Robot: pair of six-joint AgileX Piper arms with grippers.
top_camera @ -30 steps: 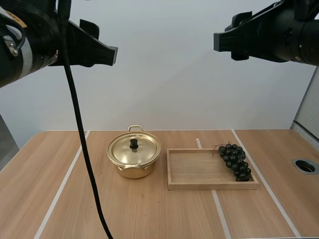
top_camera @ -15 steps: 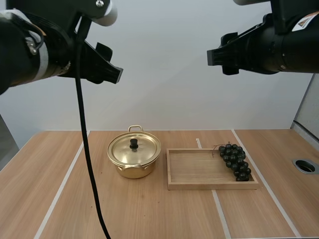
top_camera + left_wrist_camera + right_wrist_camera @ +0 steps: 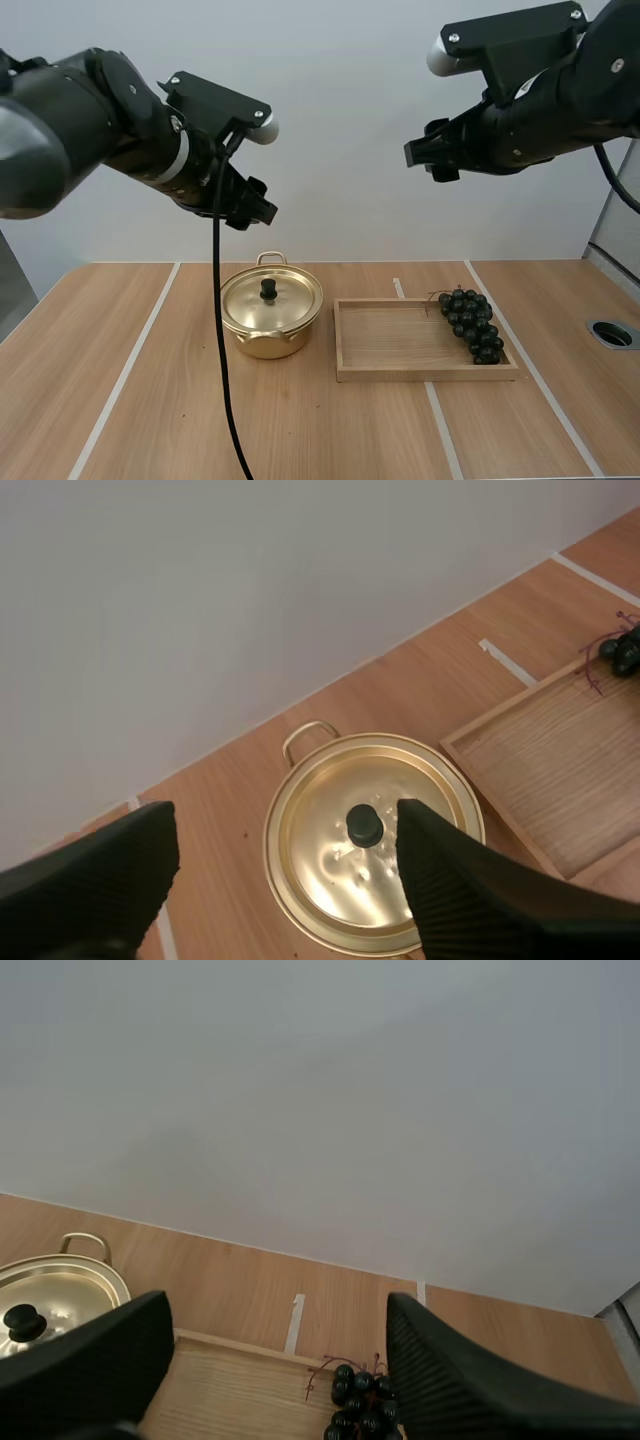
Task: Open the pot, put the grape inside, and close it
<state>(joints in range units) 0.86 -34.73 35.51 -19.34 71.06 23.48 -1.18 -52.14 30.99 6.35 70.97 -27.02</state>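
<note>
My left gripper (image 3: pixel 258 205) hangs high in the air. Its two black fingers (image 3: pixel 100 870) stand wide apart, and their inner sides have little ribs. It holds nothing. My right gripper (image 3: pixel 425 160) is also up high. Its two fingers (image 3: pixel 455 1380) are spread wide too, with nothing between them.

Right under the left gripper sits one round pot (image 3: pixel 270 325). It is shiny gold metal. The lid (image 3: pixel 330 855) is on it, and its surface has small dents. One small black knob (image 3: pixel 365 825) sticks up in the middle of the lid, and it shows between the left fingers. The pot has two thin loop handles (image 3: pixel 271 258).

Below the right gripper lies one flat wooden tray (image 3: pixel 390 340). It is a long box shape with low walls, just beside the pot. One bunch of grapes (image 3: pixel 470 325) lies in the tray, at the end away from the pot. The grapes are round, dark and glossy, with a thin reddish stem (image 3: pixel 322 1367). They are well apart from both grippers.

Everything rests on a light wooden table (image 3: pixel 90 330) with white lines (image 3: pixel 125 380) on it.
</note>
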